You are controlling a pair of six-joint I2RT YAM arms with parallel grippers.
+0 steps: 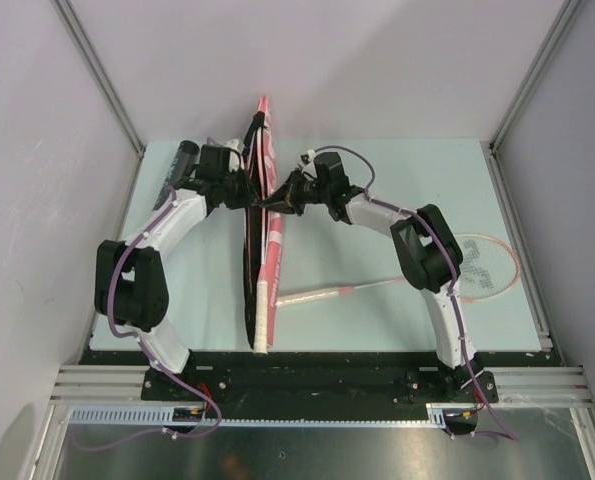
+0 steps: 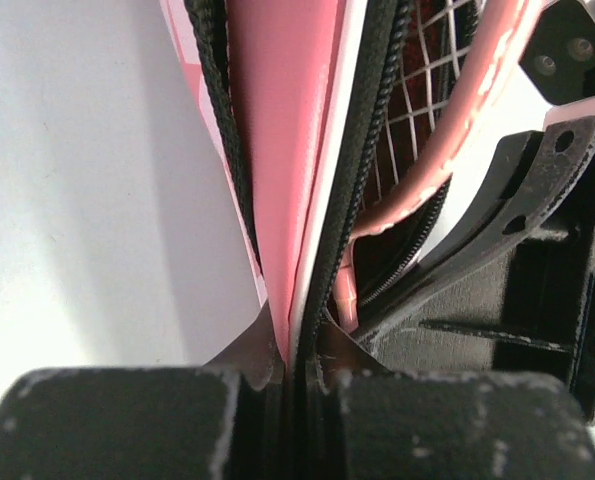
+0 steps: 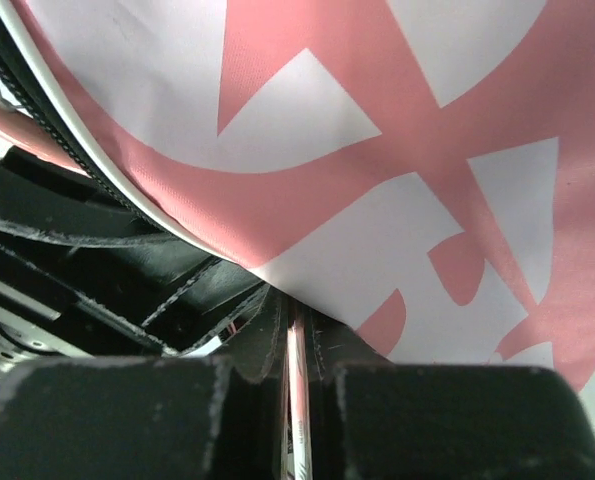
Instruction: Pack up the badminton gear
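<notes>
L tool [image 2: 289, 372] + R tool [image 3: 295, 350]: tight pinch on opp. rims of pink bag [image 1: 269, 250], racket [image 2: 457, 130] inside.

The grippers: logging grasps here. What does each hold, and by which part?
Both pinch the racket bag: left gripper on its zipper-lined edge, right gripper on the printed side's edge.

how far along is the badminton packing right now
One pink-framed racket already sits inside the long pink zippered bag, white handle poking out. In hand: the left end effector and right end effector each pinch a bag edge. Left: the second pink-framed racket lies on the pale green table, and the zipper is open.
</notes>
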